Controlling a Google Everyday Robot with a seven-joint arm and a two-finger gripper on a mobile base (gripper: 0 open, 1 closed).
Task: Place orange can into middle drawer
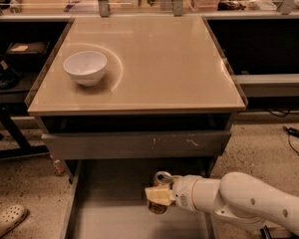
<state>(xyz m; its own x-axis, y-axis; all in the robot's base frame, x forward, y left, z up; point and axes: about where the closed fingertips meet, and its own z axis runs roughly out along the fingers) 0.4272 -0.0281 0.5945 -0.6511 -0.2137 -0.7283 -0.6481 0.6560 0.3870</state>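
Observation:
The orange can [161, 181] stands upright over the floor of the open middle drawer [109, 218], near its right side; only its silver top and a bit of golden side show. My gripper [158, 197] reaches in from the right on a white arm, and its pale fingers [159, 195] are shut around the can's side. Whether the can rests on the drawer floor or hangs just above it is unclear.
Above the open drawer is a shut grey drawer front with white scratches [137, 144]. A white bowl [85, 67] sits on the beige tabletop [159, 63] at the left. A sandal [5, 220] lies on the floor at lower left; cables lie at right.

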